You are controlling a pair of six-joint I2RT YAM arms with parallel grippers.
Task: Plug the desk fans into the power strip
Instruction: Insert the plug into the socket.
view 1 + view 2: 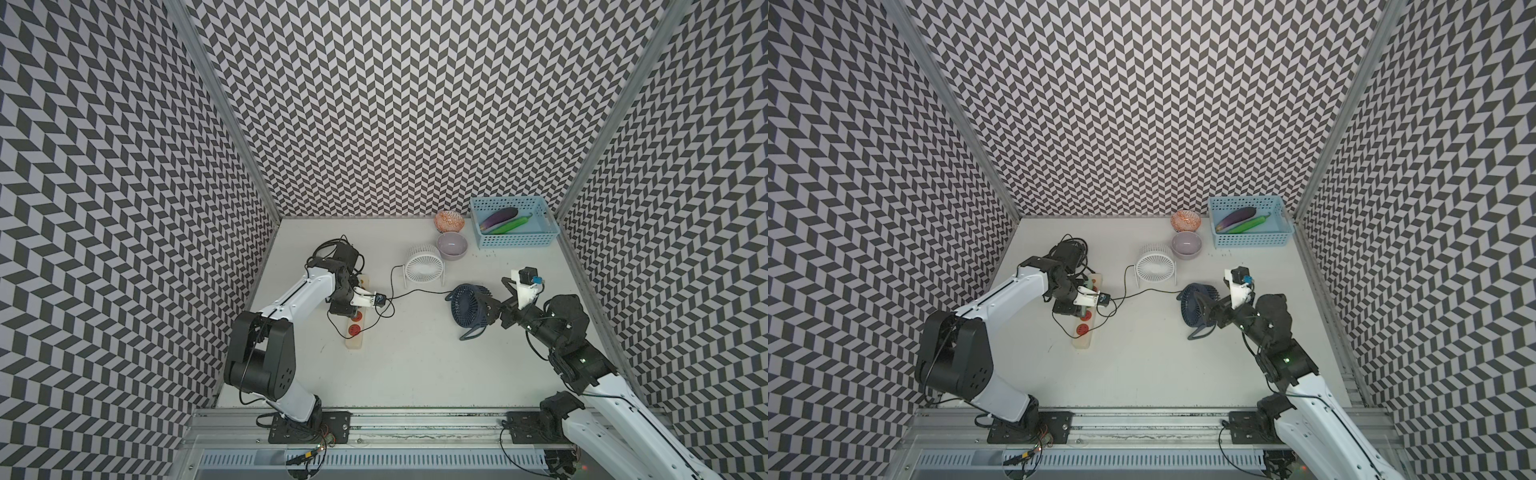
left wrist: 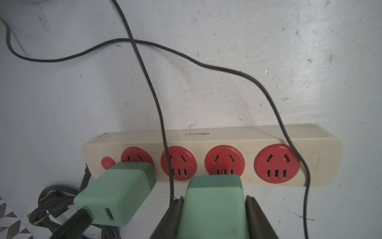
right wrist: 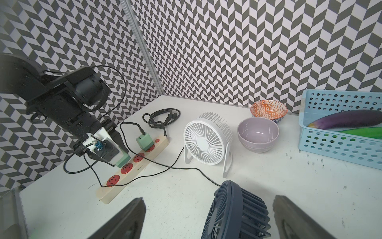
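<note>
Left tool (image 2: 214,203) grips one adapter (image 2: 215,186) of two; four sockets (image 2: 277,163).

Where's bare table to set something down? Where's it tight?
Free: the near half of the table, from the power strip and blue fan to the front rail. Also the back strip between the coiled cord and white fan. Tight: looped cable and chargers at the power strip; bowls and basket crowd the back right corner.

The cream power strip (image 2: 227,136) lies flat, its four red sockets (image 2: 277,163) facing up (the end one carries a green adapter (image 2: 115,192)). The dark blue desk fan (image 1: 467,307) stands well apart, its black cord (image 3: 208,177) crossing the strip.
</note>
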